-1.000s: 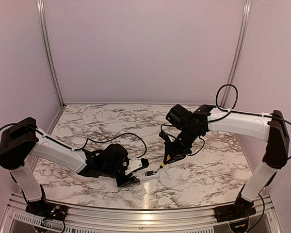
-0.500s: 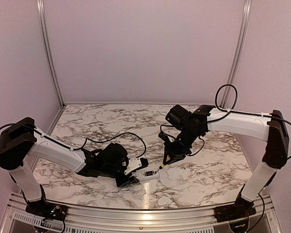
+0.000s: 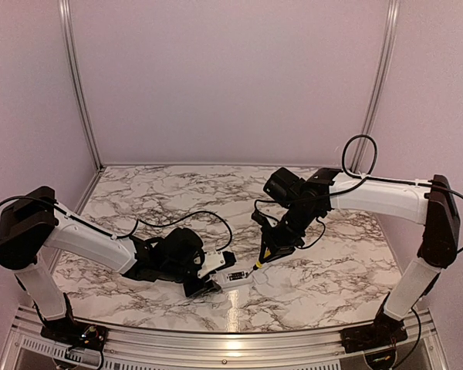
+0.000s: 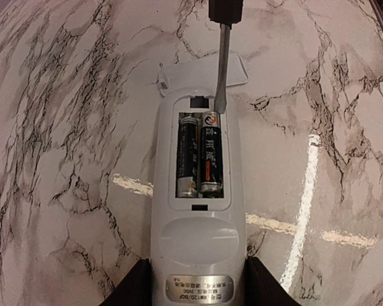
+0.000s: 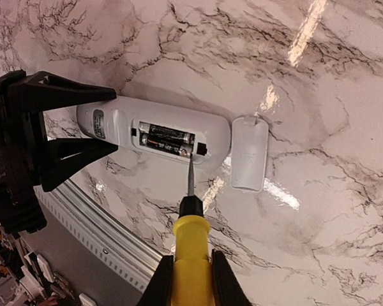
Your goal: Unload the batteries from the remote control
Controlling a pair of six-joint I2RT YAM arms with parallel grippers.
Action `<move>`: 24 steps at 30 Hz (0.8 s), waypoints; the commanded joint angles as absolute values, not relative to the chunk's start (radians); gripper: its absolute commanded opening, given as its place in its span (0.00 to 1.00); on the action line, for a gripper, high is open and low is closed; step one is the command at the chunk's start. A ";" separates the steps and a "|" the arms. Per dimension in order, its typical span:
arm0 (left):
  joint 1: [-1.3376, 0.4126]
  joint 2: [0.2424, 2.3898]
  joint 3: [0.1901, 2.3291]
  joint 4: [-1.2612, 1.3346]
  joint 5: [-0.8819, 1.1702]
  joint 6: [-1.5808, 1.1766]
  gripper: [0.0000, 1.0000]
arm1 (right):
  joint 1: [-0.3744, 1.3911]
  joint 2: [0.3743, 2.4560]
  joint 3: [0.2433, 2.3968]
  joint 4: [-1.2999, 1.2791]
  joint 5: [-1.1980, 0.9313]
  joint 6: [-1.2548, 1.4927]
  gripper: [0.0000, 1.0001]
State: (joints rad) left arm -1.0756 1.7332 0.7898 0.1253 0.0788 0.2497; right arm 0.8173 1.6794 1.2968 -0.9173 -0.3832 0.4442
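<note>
The cover (image 5: 249,153) is off, lying on the tabletop (image 4: 64,127) just right of the remote control (image 4: 198,245); both batteries (image 4: 200,153) sit in their compartment (image 4: 198,205) (none out yet). The left tool (image 4: 198,290), half open, clamps the remote's left end; the right tool (image 5: 191,287), nearly closed, grips the yellow screwdriver (image 5: 191,248), tip at the batteries. Nothing has visibly moved since a second ago

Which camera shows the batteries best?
Left wrist: both batteries lie close up, side by side in the open compartment of the remote control, labels visible. Right wrist shows them smaller, beyond the screwdriver tip. In the top view they are too small to make out.
</note>
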 commanded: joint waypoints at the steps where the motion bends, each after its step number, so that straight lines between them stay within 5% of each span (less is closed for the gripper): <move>1: -1.083 1.728 0.818 0.142 0.094 0.246 0.18 | 0.830 1.691 1.285 -0.866 -0.376 0.445 0.00; 24: -1.083 1.735 0.818 0.130 0.092 0.248 0.18 | 0.830 1.682 1.300 -0.889 -0.293 0.456 0.00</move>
State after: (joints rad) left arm -1.0756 1.7332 0.7902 0.1223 0.0788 0.2497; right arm 0.8215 1.6775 1.2961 -0.9131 -0.3531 0.4488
